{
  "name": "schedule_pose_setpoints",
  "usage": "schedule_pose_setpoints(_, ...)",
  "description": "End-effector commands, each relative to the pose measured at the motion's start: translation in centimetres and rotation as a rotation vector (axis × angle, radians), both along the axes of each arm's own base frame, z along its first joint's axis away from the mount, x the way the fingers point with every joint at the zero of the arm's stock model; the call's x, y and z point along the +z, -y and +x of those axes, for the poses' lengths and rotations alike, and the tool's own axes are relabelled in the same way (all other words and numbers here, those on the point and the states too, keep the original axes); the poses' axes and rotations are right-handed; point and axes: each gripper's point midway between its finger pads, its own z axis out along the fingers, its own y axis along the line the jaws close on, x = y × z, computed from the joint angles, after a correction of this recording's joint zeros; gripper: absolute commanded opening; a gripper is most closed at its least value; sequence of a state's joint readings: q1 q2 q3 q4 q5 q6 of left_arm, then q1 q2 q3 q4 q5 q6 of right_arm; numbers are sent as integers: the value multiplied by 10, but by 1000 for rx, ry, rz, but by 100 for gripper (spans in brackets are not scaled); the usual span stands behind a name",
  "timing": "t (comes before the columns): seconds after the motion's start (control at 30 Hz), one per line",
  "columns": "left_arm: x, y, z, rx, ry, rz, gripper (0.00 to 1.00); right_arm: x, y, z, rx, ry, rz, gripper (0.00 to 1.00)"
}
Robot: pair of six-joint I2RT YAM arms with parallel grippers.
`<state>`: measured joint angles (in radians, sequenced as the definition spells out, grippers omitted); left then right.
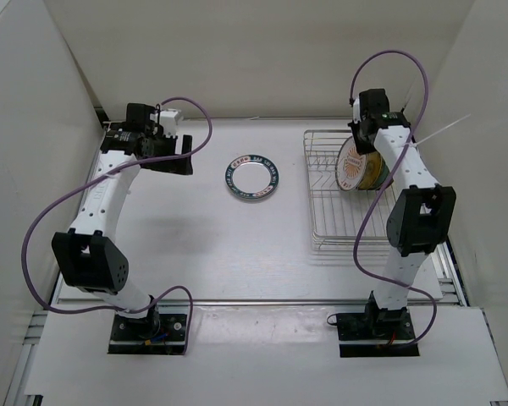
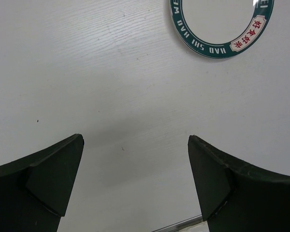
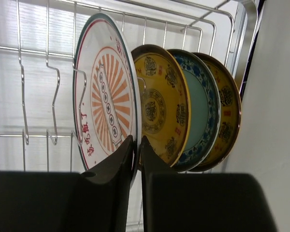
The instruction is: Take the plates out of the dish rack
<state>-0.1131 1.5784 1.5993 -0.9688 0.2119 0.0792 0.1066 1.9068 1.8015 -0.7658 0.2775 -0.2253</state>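
The right gripper point(image 3: 137, 145) pinched the rim of the sunburst plate point(image 3: 104, 96), standing on edge in the dish rack point(image 1: 330, 224) at right, likely for lifting out. The left gripper point(image 2: 135, 145) hung spread over the tabletop point(image 2: 87, 72) near the lettered plate point(image 2: 203, 48).

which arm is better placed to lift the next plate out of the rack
Right. The right gripper is clamped on the rim of the sunburst plate standing in the dish rack. The left gripper hangs open over the table beside the lettered plate, far from the rack.
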Motion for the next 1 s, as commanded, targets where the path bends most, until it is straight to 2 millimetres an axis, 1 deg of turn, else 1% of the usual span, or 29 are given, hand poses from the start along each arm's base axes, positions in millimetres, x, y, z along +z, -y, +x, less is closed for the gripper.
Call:
schedule_pose_setpoints(0.0, 27, -6, -7, 11, 74, 10, 100, 28, -2, 7, -20, 77, 20, 7)
schedule_pose_setpoints(0.07, 23, -6, -6, 11, 64, 11, 100, 34, -2, 0, -47, 62, 12, 3)
schedule_pose_setpoints(0.1, 23, -6, -6, 11, 64, 11, 100, 33, -5, 0, -52, 53, 5, 3)
schedule_pose_setpoints(0.13, 20, -9, -4, 20, 55, 13, 100, 37, 2, -2, -91, 59, -20, 0)
schedule_pose_setpoints(0.2, 20, -9, -4, 20, 55, 13, 100, 42, -3, -4, -102, 70, -51, 0)
schedule_pose_setpoints(0.23, 20, -13, -3, 29, 55, 13, 100, 43, 1, -4, -128, 76, -62, 0)
schedule_pose_setpoints(0.27, 13, -13, -3, 29, 36, 15, 100, 49, 0, -6, -136, 91, -87, 0)
schedule_pose_setpoints(0.3, 14, -13, -1, 29, 44, 14, 100, 51, 3, -9, -150, 90, -123, 0)
schedule_pose_setpoints(0.33, 11, -13, 0, 29, 35, 15, 100, 59, 5, -9, -171, 113, -126, 0)
schedule_pose_setpoints(0.4, 5, -12, 2, 29, 26, 16, 100, 72, 3, -10, -180, 146, -149, 0)
schedule_pose_setpoints(0.47, 3, -11, 2, 23, 26, 9, 100, 102, 13, -14, -218, 212, -212, 0)
schedule_pose_setpoints(0.5, -2, -11, 6, 23, 26, 9, 100, 108, 11, -17, -213, 225, -224, 0)
schedule_pose_setpoints(0.53, 1, -10, 10, 23, 47, 7, 100, 127, 11, -22, -214, 267, -228, 0)
schedule_pose_setpoints(0.6, -1, -10, 16, 16, 58, 11, 100, 152, 12, -26, -219, 332, -232, 0)
schedule_pose_setpoints(0.63, 1, -10, 19, 16, 74, 10, 100, 172, 10, -35, -218, 380, -232, 0)
schedule_pose_setpoints(0.67, 6, -9, 27, 10, 111, 12, 100, 182, 12, -40, -222, 403, -224, 0)
schedule_pose_setpoints(0.7, 0, -10, 28, 0, 115, 20, 100, 190, 6, -42, -198, 436, -203, 0)
schedule_pose_setpoints(0.73, -2, -15, 33, 20, 133, 42, 100, 205, -1, -54, -177, 472, -178, 0)
schedule_pose_setpoints(0.77, 1, -19, 38, 33, 153, 41, 100, 210, -5, -58, -168, 492, -168, 0)
schedule_pose_setpoints(0.8, -3, -16, 43, 14, 143, 34, 100, 218, -10, -63, -152, 512, -149, 0)
schedule_pose_setpoints(0.83, -1, -7, 45, -20, 145, -3, 100, 230, -17, -75, -129, 546, -112, 0)
schedule_pose_setpoints(0.87, 7, 0, 45, -51, 158, -39, 100, 233, -21, -80, -111, 560, -72, 0)
schedule_pose_setpoints(0.9, 18, 10, 46, -90, 179, -81, 100, 231, -51, -84, 31, 536, 58, 0)
schedule_pose_setpoints(0.93, 25, 19, 44, -129, 187, -123, 100, 231, -67, -102, 137, 506, 145, 0)
schedule_pose_setpoints(0.97, 33, 43, 37, -216, 189, -196, 100, 222, -88, -113, 262, 451, 237, 0)
